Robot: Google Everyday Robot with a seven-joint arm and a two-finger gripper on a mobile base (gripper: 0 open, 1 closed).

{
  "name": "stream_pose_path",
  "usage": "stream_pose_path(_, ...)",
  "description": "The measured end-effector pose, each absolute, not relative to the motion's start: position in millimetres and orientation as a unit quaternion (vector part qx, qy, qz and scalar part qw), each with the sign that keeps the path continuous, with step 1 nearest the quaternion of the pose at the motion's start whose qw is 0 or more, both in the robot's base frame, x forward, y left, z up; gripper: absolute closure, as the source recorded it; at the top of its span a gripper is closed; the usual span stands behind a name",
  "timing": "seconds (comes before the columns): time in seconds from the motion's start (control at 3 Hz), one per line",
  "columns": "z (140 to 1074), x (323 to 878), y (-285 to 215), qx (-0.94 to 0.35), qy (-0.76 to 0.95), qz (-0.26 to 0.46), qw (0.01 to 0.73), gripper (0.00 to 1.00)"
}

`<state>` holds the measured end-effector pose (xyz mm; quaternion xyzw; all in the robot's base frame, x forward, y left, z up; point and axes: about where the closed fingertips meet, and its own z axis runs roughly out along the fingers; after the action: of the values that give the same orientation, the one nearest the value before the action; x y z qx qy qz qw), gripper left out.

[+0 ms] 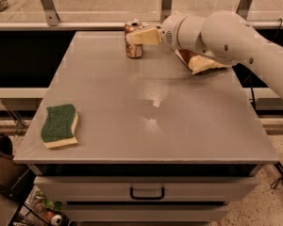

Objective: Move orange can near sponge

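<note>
The orange can (133,50) stands upright near the far edge of the grey table (155,107), left of centre. My gripper (134,36) reaches in from the right on the white arm (226,34) and is at the can's upper part, overlapping it. The sponge (60,125), dark green on top with a pale yellow base, lies flat near the table's front left corner, far from the can.
A brown-and-yellow chip bag (200,62) lies at the back right, partly under my arm. A railing with metal posts (47,6) runs behind the table. A drawer with a handle (147,193) is below the front edge. Clutter sits on the floor at the lower left.
</note>
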<state>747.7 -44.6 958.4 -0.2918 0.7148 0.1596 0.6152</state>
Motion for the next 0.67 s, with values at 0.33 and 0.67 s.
stream_pose_path(0.33,944.5,772.9,-23.4,-0.296,0.711,0.181,0.612,0.00)
stream_pose_path(0.67,929.9,791.1,-5.7,-0.297,0.708,0.201,0.609,0.00)
